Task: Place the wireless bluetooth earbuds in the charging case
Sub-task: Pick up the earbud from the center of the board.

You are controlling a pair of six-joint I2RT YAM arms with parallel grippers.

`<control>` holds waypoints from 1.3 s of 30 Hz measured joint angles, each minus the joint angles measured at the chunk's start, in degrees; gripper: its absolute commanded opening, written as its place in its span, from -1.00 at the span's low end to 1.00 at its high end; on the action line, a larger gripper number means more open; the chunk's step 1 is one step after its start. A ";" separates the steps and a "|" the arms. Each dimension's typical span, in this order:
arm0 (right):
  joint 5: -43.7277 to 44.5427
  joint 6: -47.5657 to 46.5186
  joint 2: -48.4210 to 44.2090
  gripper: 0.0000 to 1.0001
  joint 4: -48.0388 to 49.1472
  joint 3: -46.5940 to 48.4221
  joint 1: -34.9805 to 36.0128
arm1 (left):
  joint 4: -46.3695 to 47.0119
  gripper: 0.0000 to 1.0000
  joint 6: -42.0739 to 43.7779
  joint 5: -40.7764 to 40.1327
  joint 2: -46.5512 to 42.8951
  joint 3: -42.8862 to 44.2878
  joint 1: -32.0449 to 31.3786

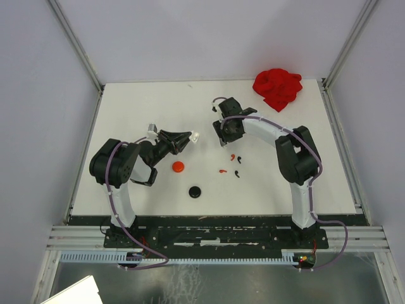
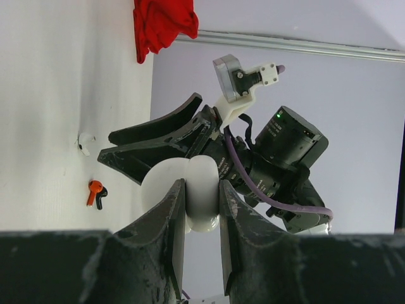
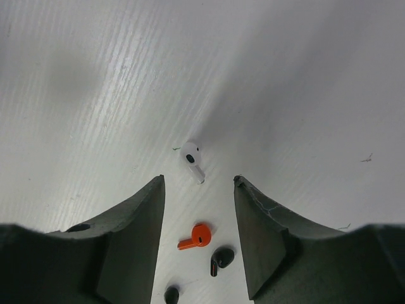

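Looking through the right gripper (image 3: 199, 190), I see its jaws apart with nothing between them. The white earbud (image 3: 192, 161) lies on the table (image 3: 304, 76) just beyond the tips, in line with the gap. I judge it very light, hard and smooth, so it can slip away easily; I would pinch it across the round head. Nearer the camera lie an orange earbud (image 3: 196, 236) and a black earbud (image 3: 221, 258). The left gripper (image 2: 201, 187) is clamped on the white case (image 2: 161, 183).

Red cloth (image 1: 277, 88) crumpled, far-R corner of white tbl (image 1: 139, 107); metal frame rails (image 1: 74, 44) round edges.
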 measured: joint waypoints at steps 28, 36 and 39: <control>-0.61 -0.04 6.23 -0.16 -2.95 5.22 0.83 | 0.44 -0.94 0.00 1.01 0.50 0.00 0.31; -0.61 -0.07 6.62 -0.26 -3.23 5.79 0.90 | 0.46 -0.94 0.00 1.03 0.50 0.00 0.31; -0.59 -0.09 6.75 -0.35 -3.52 6.03 0.90 | 0.46 -0.94 0.00 1.03 0.50 0.00 0.31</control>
